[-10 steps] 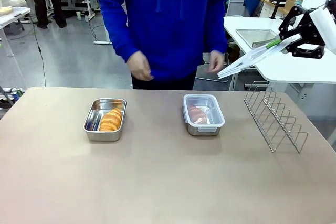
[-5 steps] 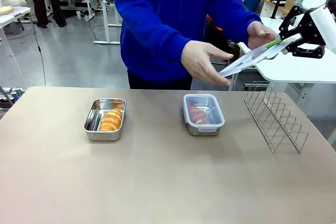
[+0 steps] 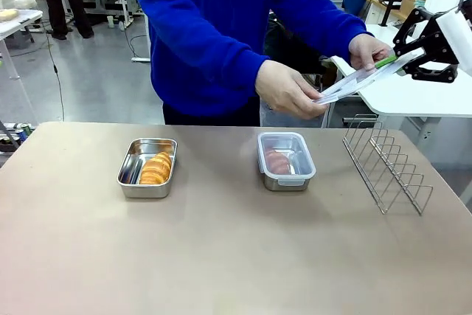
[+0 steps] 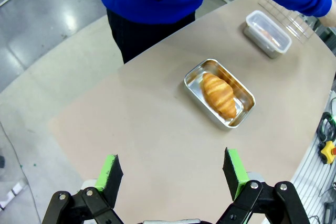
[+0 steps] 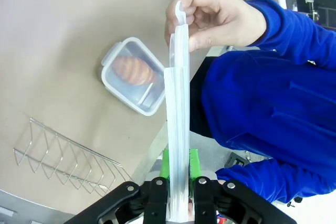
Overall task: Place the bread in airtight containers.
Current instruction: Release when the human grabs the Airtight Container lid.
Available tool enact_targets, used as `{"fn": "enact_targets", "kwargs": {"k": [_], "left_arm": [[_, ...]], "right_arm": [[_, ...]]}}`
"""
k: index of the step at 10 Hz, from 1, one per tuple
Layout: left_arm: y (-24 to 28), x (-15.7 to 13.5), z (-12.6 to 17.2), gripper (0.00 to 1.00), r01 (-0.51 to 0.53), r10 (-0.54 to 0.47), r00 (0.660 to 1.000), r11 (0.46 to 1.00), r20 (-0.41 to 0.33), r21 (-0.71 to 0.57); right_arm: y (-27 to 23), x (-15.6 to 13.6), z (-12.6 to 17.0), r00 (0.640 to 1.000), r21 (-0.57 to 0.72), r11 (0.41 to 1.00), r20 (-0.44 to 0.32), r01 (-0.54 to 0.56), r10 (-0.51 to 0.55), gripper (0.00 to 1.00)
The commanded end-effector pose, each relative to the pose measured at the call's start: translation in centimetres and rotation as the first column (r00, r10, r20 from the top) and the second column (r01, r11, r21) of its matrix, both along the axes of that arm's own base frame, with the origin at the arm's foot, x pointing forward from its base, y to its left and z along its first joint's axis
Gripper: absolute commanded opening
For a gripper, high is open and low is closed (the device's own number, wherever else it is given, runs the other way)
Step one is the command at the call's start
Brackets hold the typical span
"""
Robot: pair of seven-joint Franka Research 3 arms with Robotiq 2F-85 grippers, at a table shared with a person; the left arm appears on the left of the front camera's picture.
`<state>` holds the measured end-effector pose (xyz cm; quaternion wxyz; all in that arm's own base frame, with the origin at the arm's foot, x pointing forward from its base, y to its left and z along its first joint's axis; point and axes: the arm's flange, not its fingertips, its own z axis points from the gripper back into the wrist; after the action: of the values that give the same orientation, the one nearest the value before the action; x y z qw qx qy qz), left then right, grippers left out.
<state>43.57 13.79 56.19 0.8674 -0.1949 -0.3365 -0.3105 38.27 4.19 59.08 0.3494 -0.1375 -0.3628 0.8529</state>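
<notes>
Beyond the table (image 3: 236,256), the right gripper (image 3: 389,59) is clamping 1 lid (image 3: 354,82), its long axis reaching toward the person's hand (image 3: 287,90), which is pinching its far end.

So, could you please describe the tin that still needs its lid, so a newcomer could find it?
Start at the beige table. Two steel tins sit mid-table; take the open tin toward the robot's left, away from the wire rack. Unlike the lidded tin, it has no clear lid, leaving its croissant bare.

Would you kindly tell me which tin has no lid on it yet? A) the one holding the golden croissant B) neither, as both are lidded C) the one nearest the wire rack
A: the left tin lies open with its croissant exposed, while the other tin wears a clear lid.
</notes>
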Motion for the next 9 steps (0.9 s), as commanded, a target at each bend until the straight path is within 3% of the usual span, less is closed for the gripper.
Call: {"fn": "enact_targets", "kwargs": {"k": [1,5,6,7,8,9], "left_arm": [[-0.1,0.0,0.4,1.0,-0.005,0.005,1.0,1.0,-0.013,0.001],[-0.1,0.0,0.4,1.0,-0.005,0.005,1.0,1.0,-0.013,0.001],[-0.1,0.0,0.4,1.0,-0.005,0.005,1.0,1.0,-0.013,0.001],[-0.1,0.0,0.4,1.0,-0.005,0.005,1.0,1.0,-0.013,0.001],[-0.1,0.0,0.4,1.0,-0.005,0.005,1.0,1.0,-0.013,0.001],[-0.1,0.0,0.4,1.0,-0.005,0.005,1.0,1.0,-0.013,0.001]], "right_arm": [[0.2,-0.2,0.2,1.0,0.026,1.0,0.009,-0.005,0.005,0.0],[0.2,-0.2,0.2,1.0,0.026,1.0,0.009,-0.005,0.005,0.0],[0.0,0.0,0.0,1.0,-0.001,1.0,-0.001,0.0,0.0,0.73],[-0.1,-0.2,0.8,1.0,0.028,0.999,-0.015,0.015,-0.015,0.73],[-0.2,-0.8,2.0,0.999,0.066,0.997,-0.029,0.036,-0.034,1.0],[-0.6,-1.7,4.1,0.998,0.12,0.991,-0.027,0.059,-0.056,0.75]]}}
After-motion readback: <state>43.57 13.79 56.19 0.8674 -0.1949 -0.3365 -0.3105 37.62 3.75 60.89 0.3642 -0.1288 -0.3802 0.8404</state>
